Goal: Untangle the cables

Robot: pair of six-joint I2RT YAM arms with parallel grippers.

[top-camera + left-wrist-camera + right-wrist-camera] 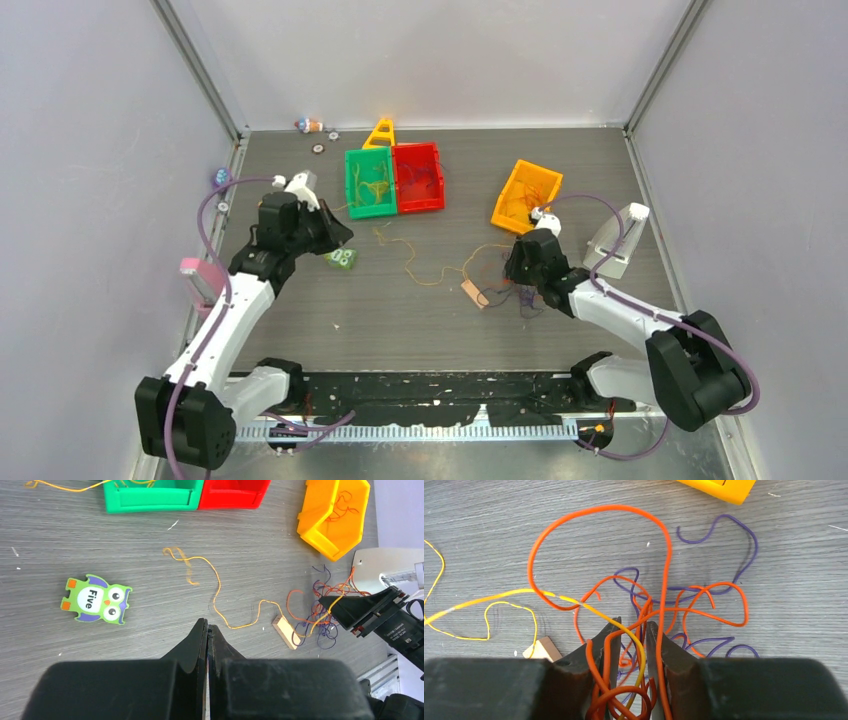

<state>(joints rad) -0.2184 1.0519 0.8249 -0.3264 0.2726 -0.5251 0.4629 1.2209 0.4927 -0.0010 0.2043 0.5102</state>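
Though knotted, cables (663, 605) seemingly left-right.

Top external: fixed high behind the arm bases, tilted down and forward. It takes in the whole grey wood-grain bench (420, 330) up to the far wall.

Left wrist: looks out over the left gripper (207, 626) from mid height, across the bench toward the right arm's side. The small tan wooden block (286, 631) is in frame.

Right wrist: hung low, very near the surface, looking past the right gripper (634, 625) into the thin orange, purple and yellow cables (664, 595).

All three views share that block and tangle.
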